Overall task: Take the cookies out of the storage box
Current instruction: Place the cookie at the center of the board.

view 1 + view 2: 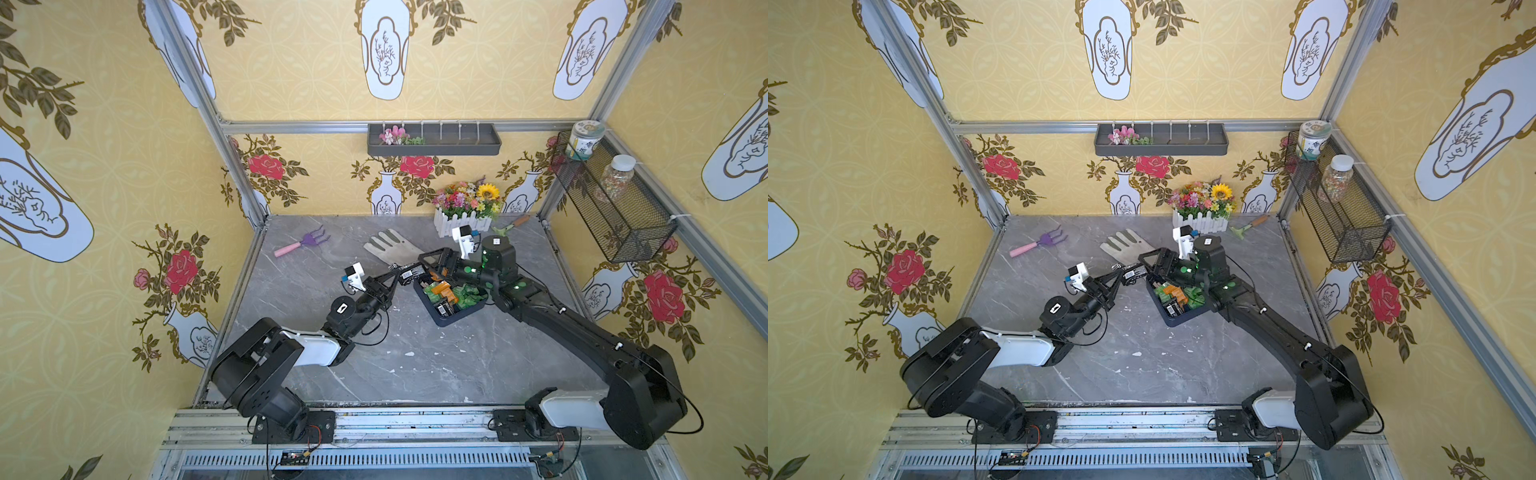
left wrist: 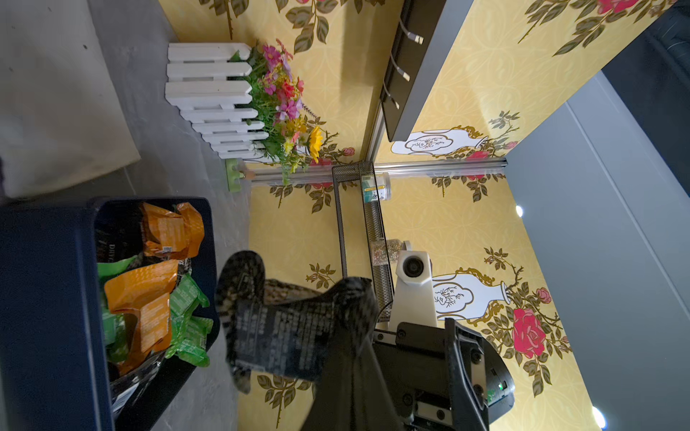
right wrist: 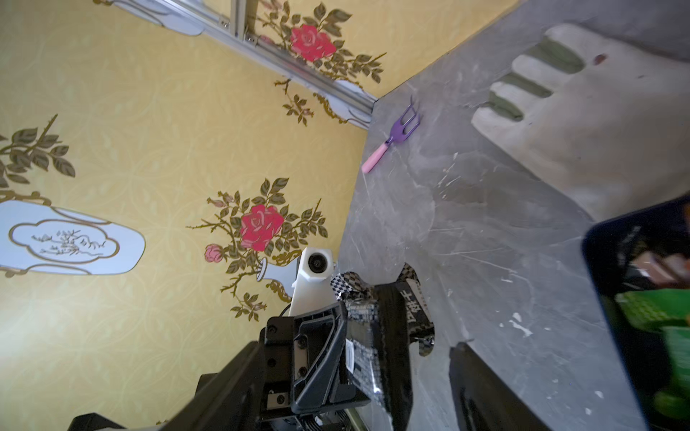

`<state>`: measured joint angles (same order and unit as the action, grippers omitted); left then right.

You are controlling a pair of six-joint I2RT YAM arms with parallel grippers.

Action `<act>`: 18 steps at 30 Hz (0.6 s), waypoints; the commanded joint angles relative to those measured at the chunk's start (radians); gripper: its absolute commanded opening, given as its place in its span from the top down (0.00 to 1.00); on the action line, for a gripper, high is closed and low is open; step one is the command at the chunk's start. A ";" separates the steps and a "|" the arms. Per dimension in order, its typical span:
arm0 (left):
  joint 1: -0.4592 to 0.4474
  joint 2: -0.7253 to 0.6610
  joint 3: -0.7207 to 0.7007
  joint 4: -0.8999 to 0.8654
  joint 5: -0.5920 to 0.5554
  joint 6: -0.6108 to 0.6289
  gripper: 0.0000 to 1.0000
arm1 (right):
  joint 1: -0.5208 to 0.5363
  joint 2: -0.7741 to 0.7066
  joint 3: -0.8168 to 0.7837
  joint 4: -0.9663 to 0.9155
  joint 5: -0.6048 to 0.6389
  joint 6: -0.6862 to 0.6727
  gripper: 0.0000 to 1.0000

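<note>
1. Beside the box (image 1: pixel 446 321), left pincer (image 1: pixel 401 275) is clenching a black packet (image 1: pixel 412 273); wrist views are showing its print, top views hardly.
2. Right pincer (image 1: pixel 429 263) is hanging released over the box's far edge.
3. Cookies (image 1: pixel 455 293) are filling the box mid-bench (image 1: pixel 415 365); right arm (image 1: pixel 561 316) is hiding some from above, and right wrist view is blurring them.

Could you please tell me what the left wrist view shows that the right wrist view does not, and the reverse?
Only the left wrist view: the white picket-fence planter with flowers, the wire mesh basket with its jars, and the right arm's wrist camera.
Only the right wrist view: the purple fork with its pink handle, and the left arm's wrist camera.
Both: the black cookie packet clamped in the left gripper, the navy storage box holding green packets, the pale glove and the grey tabletop.
</note>
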<state>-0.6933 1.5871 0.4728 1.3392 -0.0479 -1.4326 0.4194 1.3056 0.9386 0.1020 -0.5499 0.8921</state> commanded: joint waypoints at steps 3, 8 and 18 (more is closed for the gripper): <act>-0.055 0.206 0.163 0.061 0.048 -0.036 1.00 | -0.070 -0.078 -0.048 -0.182 0.055 -0.048 0.12; -0.096 0.357 0.273 0.108 0.034 -0.072 1.00 | -0.095 -0.098 -0.082 -0.229 0.100 -0.046 0.10; -0.124 0.426 0.290 0.104 -0.041 -0.125 1.00 | -0.173 -0.023 -0.170 0.033 0.005 0.069 0.23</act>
<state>-0.8124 1.9991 0.7609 1.3968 -0.0624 -1.5318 0.2485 1.2705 0.7689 -0.0017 -0.5064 0.9249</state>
